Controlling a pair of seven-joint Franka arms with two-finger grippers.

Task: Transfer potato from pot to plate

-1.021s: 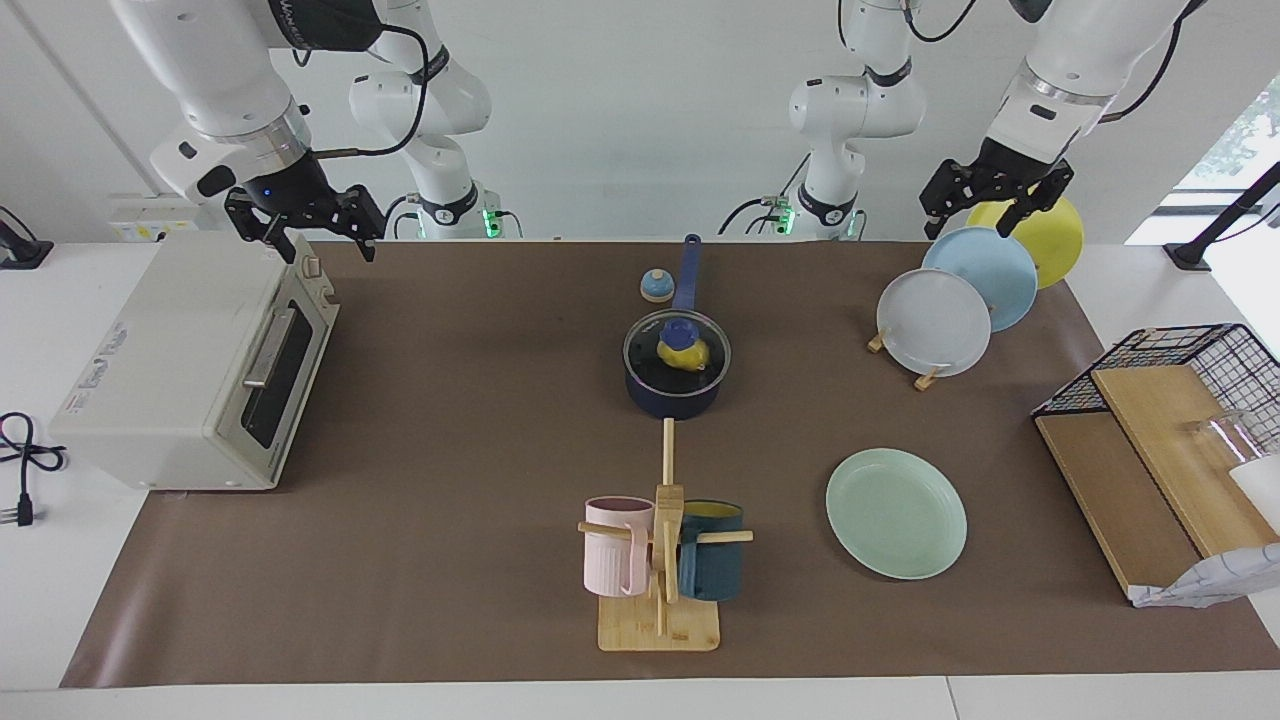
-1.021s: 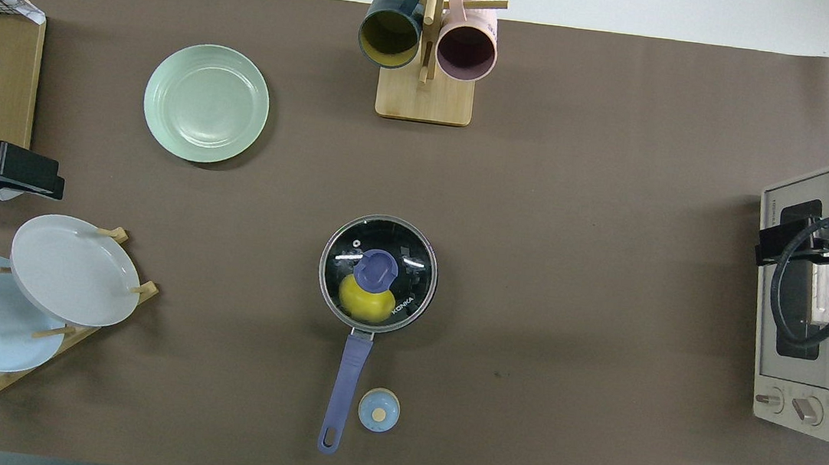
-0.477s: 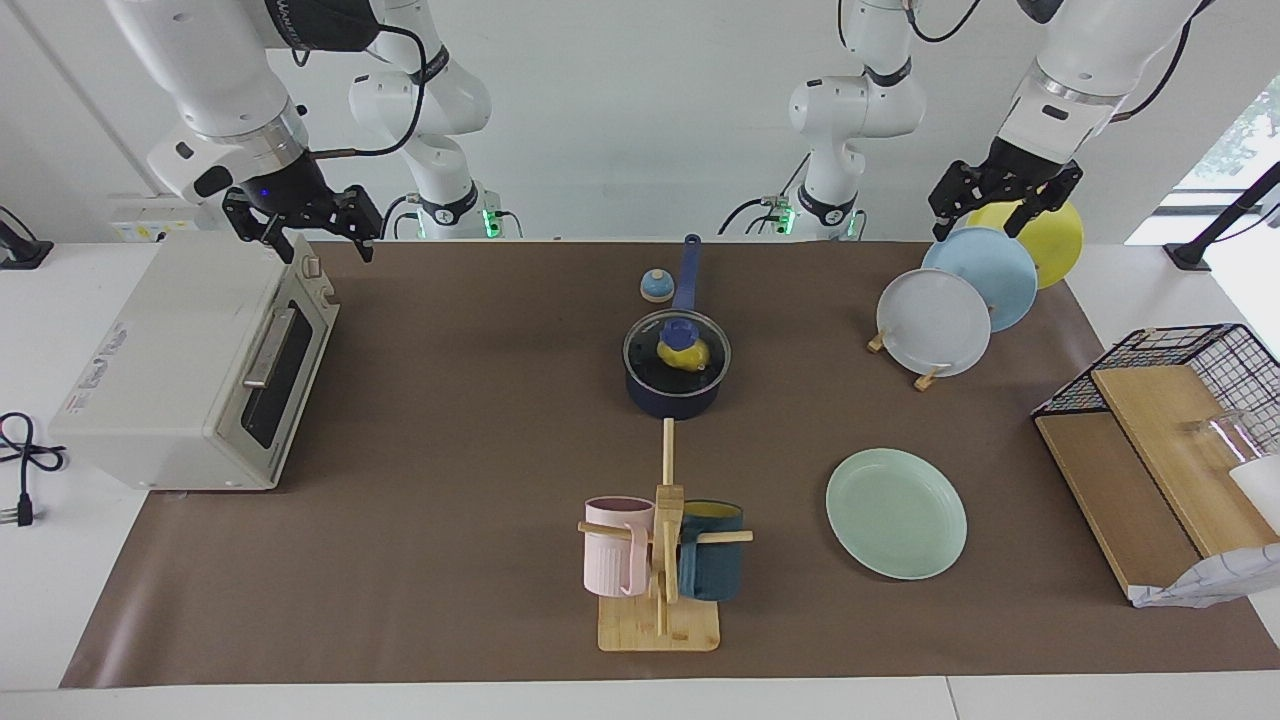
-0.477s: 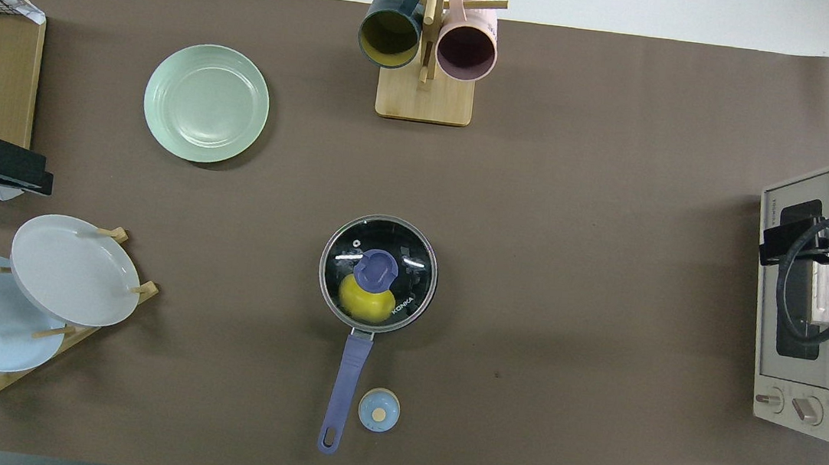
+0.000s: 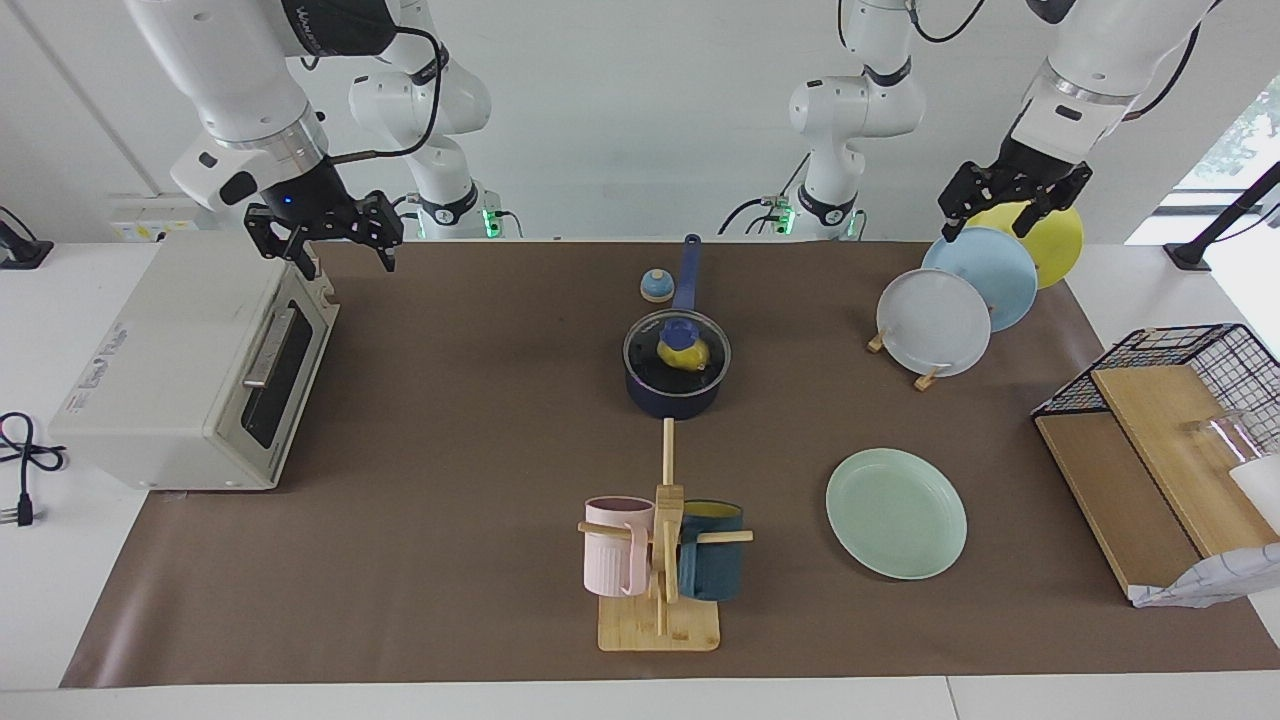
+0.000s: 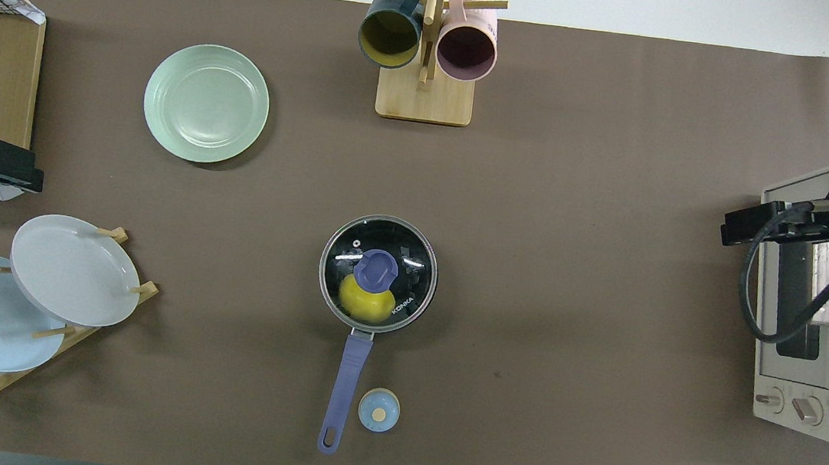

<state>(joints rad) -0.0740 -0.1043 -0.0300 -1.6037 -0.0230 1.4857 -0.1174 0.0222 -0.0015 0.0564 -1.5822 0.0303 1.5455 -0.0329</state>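
We see the potato in the pot under a glass lid; it looks glossy, light and slippery, best pinched across its middle. Left gripper over the plate rack and right gripper over the toaster oven both hang spread, empty.

toaster oven, mug rack — 3 racked plates
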